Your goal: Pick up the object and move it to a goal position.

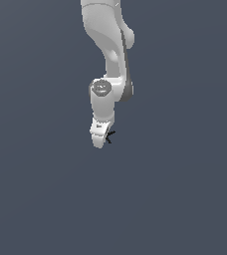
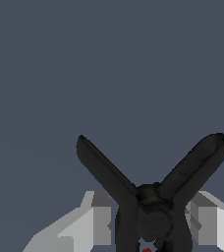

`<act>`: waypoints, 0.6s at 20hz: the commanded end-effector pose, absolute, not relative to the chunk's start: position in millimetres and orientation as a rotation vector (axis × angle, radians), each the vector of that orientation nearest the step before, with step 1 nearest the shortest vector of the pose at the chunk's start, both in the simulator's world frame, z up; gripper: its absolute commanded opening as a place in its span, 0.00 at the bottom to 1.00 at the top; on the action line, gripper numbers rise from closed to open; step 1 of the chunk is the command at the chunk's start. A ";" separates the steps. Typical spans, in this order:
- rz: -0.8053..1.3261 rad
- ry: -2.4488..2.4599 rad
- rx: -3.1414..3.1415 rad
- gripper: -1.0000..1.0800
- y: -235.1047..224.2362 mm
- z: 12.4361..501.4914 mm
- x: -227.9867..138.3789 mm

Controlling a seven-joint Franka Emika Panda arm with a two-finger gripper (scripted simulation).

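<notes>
Gripping the small black branched object (image 2: 151,206) between the fingers of the white pincer (image 2: 151,224).

Wrist view: two dark prongs of the object spread in a V from a lumpy hub seated between the grey finger pads (image 2: 101,219), and a red spot shows at the picture's lower edge. Exterior view: the white arm (image 1: 108,45) hangs against a plain slate-grey background, with the object (image 1: 109,136) at the pincer (image 1: 99,139) tip, apparently pinched on both sides; contact is hard to confirm there.

White arm reaching down, tool (image 1: 100,141) at its tip, tiny black object (image 1: 109,136) touching it
</notes>
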State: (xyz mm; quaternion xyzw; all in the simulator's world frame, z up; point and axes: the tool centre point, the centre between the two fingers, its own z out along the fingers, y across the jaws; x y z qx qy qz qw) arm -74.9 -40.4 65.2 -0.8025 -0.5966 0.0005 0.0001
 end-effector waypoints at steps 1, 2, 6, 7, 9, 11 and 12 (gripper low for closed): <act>0.000 -1.875 -2.521 0.00 -46.1 85.4 -71.9; 0.000 -1.875 -2.521 0.00 -48.7 94.5 -70.6; -0.001 -1.875 -2.519 0.00 -59.9 134.9 -64.4; -0.001 -1.875 -2.519 0.00 -62.8 145.6 -62.8; -0.002 -1.875 -2.519 0.00 -68.7 166.6 -59.5; -0.003 -1.875 -2.518 0.00 -74.5 187.4 -56.2; -0.003 -1.875 -2.518 0.00 -77.4 197.7 -54.5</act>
